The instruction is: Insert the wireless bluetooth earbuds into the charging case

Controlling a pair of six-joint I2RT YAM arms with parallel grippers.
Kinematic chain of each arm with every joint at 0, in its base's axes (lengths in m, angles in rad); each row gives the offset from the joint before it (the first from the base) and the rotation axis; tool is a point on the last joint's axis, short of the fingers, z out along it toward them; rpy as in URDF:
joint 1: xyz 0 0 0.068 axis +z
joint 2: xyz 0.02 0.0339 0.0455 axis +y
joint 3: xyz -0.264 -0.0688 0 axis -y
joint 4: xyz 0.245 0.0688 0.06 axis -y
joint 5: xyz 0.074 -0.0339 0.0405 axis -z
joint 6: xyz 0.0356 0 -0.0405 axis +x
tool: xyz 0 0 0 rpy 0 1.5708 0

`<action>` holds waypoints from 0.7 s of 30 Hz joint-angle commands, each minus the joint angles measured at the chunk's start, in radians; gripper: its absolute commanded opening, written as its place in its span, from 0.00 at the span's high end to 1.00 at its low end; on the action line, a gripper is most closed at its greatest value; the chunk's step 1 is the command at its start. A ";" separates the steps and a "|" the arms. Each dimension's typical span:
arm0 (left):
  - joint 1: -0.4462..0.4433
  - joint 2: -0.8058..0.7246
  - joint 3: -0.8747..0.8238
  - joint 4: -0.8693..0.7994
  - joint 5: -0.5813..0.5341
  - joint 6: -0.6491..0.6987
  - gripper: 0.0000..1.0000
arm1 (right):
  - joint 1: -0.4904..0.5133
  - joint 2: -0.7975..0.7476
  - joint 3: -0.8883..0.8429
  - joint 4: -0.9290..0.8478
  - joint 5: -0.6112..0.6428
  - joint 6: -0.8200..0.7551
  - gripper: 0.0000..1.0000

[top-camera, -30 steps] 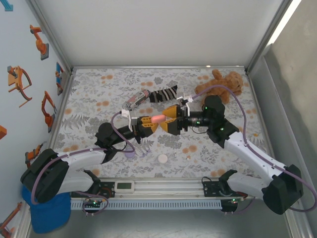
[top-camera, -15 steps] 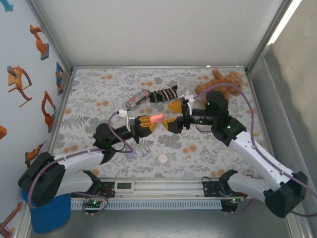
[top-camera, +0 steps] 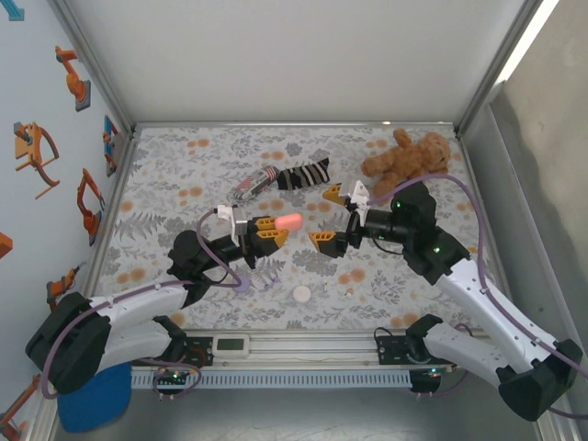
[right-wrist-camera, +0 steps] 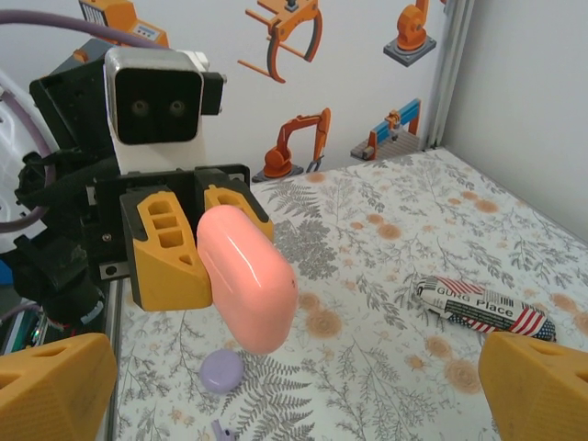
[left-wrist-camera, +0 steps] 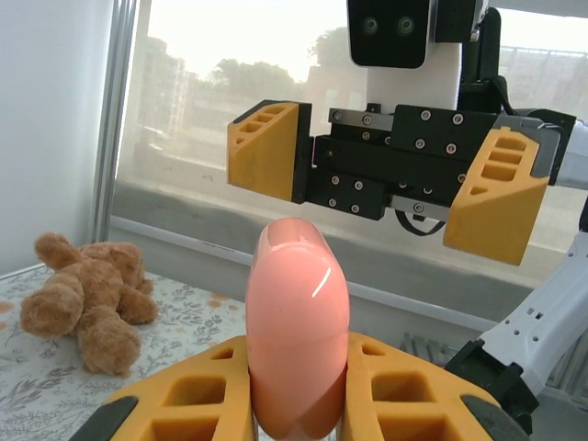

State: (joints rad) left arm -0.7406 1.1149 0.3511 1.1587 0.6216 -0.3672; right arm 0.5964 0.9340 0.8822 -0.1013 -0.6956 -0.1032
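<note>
Your right gripper (top-camera: 329,218) backs off, jaws wide and empty; the left gripper (top-camera: 274,230) alone clamps the pink case (top-camera: 289,221): handover looks done.

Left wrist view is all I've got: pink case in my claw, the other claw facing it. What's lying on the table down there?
Observer: A purple round piece lies on the floral table, lower than the held pink case.
Operator: Anything else loose nearby?
Observer: A white round piece lies on the table towards the arm bases.
Operator: And on the far side?
Observer: A flag-print tube lies beside a striped sock.
</note>
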 commanded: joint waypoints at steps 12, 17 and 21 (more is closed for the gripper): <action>-0.001 -0.068 -0.019 0.001 0.022 0.027 1.00 | -0.009 0.121 0.057 0.020 -0.245 -0.084 0.10; -0.002 -0.072 -0.019 -0.002 0.026 0.029 1.00 | -0.007 0.140 0.062 0.066 -0.258 -0.072 0.13; -0.002 -0.068 -0.017 0.002 0.030 0.031 1.00 | -0.003 0.168 0.078 0.091 -0.285 -0.047 0.16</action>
State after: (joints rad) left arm -0.7410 1.0622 0.3393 1.1423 0.6289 -0.3546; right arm 0.5926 1.0840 0.9218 -0.0658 -0.9340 -0.1699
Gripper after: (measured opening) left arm 0.211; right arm 0.845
